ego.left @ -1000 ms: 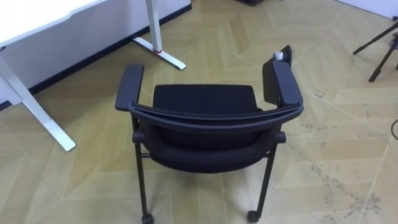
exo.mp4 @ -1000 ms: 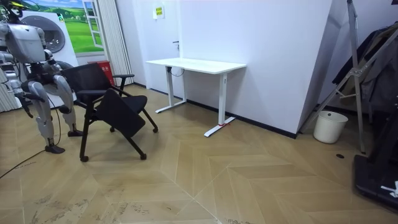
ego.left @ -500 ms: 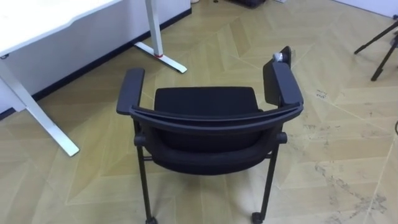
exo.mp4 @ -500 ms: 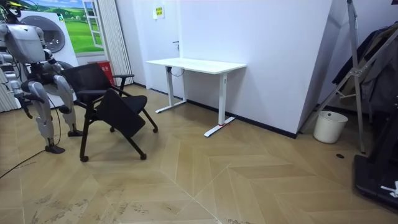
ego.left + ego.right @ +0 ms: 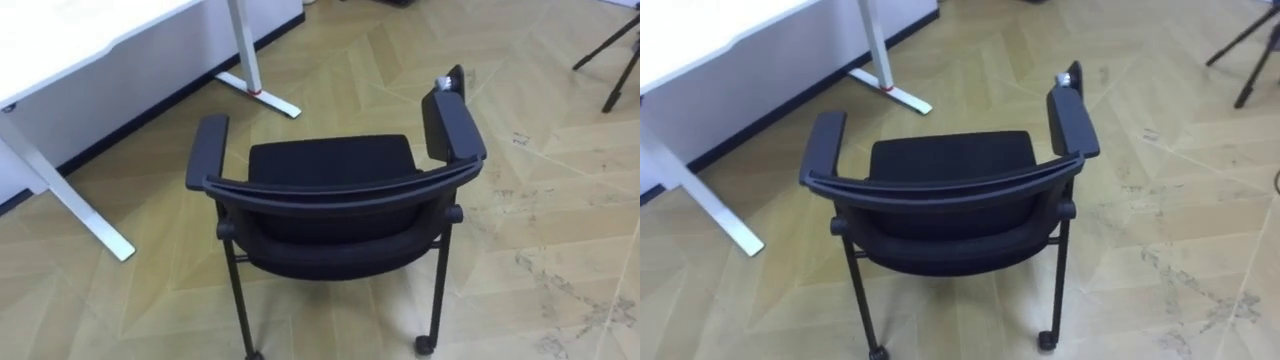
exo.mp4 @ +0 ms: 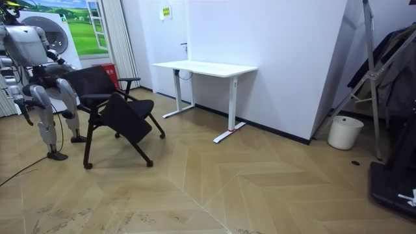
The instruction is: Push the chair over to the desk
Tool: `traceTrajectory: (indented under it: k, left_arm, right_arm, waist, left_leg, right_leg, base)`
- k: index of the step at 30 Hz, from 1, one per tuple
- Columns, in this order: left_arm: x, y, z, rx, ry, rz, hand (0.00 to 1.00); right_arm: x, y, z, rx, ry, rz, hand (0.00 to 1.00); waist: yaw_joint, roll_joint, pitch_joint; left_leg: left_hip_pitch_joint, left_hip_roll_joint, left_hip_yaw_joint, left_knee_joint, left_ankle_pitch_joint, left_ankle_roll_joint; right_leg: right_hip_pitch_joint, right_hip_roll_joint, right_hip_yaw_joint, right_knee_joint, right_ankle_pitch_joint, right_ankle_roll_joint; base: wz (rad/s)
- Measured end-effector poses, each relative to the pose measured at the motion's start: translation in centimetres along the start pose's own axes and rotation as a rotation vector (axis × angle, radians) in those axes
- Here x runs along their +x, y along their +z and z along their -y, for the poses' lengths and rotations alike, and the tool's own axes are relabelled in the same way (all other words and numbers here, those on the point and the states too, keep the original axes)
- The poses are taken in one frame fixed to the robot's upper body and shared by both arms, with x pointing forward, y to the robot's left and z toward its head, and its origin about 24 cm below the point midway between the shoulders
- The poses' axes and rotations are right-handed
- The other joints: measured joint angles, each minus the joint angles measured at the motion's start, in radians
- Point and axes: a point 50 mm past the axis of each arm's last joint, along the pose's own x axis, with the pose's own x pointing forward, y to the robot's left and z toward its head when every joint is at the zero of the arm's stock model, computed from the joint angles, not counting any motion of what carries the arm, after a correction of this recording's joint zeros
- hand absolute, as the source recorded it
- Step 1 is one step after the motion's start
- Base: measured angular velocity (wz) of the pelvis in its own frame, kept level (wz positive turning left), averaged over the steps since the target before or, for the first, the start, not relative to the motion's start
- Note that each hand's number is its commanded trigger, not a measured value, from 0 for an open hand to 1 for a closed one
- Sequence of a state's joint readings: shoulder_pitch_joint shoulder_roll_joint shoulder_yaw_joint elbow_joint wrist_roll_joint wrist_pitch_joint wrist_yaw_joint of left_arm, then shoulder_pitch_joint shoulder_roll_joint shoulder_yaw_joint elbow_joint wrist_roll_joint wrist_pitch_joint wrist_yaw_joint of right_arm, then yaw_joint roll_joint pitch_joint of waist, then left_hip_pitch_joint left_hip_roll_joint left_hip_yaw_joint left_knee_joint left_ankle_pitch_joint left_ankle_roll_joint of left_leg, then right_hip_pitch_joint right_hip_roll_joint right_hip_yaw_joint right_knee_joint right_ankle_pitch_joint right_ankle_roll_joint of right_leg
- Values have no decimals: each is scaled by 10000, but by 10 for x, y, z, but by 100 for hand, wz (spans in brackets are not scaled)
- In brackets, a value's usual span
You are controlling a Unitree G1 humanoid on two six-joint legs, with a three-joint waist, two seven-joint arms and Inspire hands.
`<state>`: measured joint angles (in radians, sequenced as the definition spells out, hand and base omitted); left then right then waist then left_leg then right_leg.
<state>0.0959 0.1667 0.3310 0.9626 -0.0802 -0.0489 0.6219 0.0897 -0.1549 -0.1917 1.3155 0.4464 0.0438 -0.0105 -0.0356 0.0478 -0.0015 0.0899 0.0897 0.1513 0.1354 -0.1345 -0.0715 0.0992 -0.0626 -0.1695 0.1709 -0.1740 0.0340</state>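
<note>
Chair (image 5: 330,200), black, with two padded armrests and castered legs: being shown from behind and above in the eye views, its curved backrest nearest the robot and its seat facing away, standing upright on the wooden herringbone floor (image 5: 560,200). A flat black panel (image 6: 125,120) is being carried tilted at the chair's side, on the side toward the room view's camera. Right hand (image 6: 26,112): being held low beside the robot's body in the room view, behind the chair and apart from it; it is open. The robot is being shown standing just behind the backrest, at the room view's left. White desk (image 5: 70,35): being seen ahead of the chair and to the robot's left, its foot (image 5: 262,95) lying near the left armrest (image 5: 207,150) without touching it. Tripod legs (image 5: 612,55) are being seen well apart at the far right. A white bin (image 6: 344,132) is being shown by the wall at the room view's right.
</note>
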Motion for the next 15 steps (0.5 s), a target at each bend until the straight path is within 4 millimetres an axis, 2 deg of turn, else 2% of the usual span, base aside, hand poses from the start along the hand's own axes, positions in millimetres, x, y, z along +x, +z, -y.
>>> traceTrajectory:
  k: [3, 5, 8, 11, 15]
  left_arm:
    - [4, 26, 0, 257, 307, 1153, 0]
    - [1, 56, 0, 42, 515, 2537, 0]
    - [-1, 83, -1, 631, 772, 4057, 0]
    - [-8, 104, 1, 965, 918, 5376, 0]
    - [-22, 121, 8, 1453, 768, 6701, 0]
  right_arm:
    - [0, 2, 1, -127, -16, 81, 0]
    - [0, 3, 0, -147, -2, 102, 0]
    - [0, 5, -2, -124, 76, 155, 0]
    - [0, 4, -2, -220, 130, 110, 0]
    - [0, 1, -4, -135, 278, 17, 0]
  waist:
    - [-38, 46, -3]
    - [-75, 60, 0]
    - [-171, 127, -15]
    - [-286, 159, -18]
    - [-254, 158, -15]
  left_leg:
    - [-2, 0, 2, -1, 0, 0]
    - [-7, 0, 1, -1, 0, 0]
    - [-4, -1, 7, -1, 0, 0]
    - [-98, 1, 12, -2, 0, 0]
    - [-116, -2, 45, -10, 0, 0]
  right_leg:
    - [-4, -2, 7, -9, -1, 1]
    - [-18, -2, 55, 5, -1, 1]
    - [-19, -2, 45, 12, -2, 2]
    - [-106, -1, 21, -7, -2, 2]
    - [-125, 0, 52, -2, -1, 2]
  base:
    - [0]
    - [0]
    - [0]
    - [0]
    - [0]
